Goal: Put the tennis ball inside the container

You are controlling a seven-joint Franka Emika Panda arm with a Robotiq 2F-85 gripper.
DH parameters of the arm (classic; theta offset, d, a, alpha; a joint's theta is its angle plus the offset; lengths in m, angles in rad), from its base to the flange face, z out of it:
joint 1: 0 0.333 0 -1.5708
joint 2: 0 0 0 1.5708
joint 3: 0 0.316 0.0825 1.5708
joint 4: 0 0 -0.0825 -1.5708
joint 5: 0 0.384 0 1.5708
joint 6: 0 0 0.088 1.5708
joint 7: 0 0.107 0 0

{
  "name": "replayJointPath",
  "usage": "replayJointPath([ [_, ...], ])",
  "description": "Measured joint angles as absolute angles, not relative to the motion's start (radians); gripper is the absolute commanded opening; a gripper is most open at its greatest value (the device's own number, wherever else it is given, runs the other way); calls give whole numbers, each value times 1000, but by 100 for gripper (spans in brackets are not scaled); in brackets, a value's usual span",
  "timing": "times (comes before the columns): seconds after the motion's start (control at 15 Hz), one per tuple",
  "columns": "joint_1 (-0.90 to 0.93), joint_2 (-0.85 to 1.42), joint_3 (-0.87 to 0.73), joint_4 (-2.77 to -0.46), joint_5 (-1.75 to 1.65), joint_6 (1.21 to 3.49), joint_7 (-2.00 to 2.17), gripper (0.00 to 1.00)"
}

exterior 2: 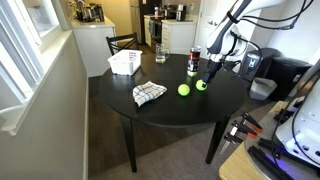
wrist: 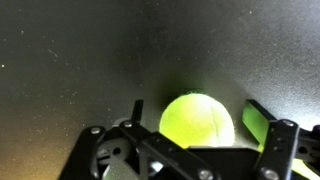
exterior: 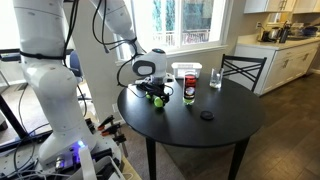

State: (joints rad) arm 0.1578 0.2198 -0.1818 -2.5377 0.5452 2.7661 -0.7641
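Two look-alike yellow-green tennis balls lie on the round black table [exterior: 230,125]. In an exterior view one ball [exterior 2: 201,85] sits right under my gripper [exterior 2: 209,72] and the other ball [exterior 2: 184,90] lies beside it. In the wrist view the ball [wrist: 197,122] rests on the table between my gripper's [wrist: 196,108] open fingers, with a gap on the right side. In an exterior view the gripper [exterior: 150,86] hangs low over the balls [exterior: 156,98]. The white container [exterior: 185,70] stands behind the dark can; it also shows in an exterior view [exterior 2: 125,62].
A tall dark can [exterior: 190,89] [exterior 2: 193,62] stands close to the balls. A clear glass [exterior: 215,78] [exterior 2: 159,52], a checked cloth [exterior 2: 149,93] and a small dark object [exterior: 207,115] are on the table. A chair [exterior: 243,70] stands at the table's edge.
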Motion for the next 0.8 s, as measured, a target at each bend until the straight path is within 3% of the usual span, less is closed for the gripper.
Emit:
replayJointPath([
  [0.8,170,234,-176,-2534,471,2870,-764,100],
])
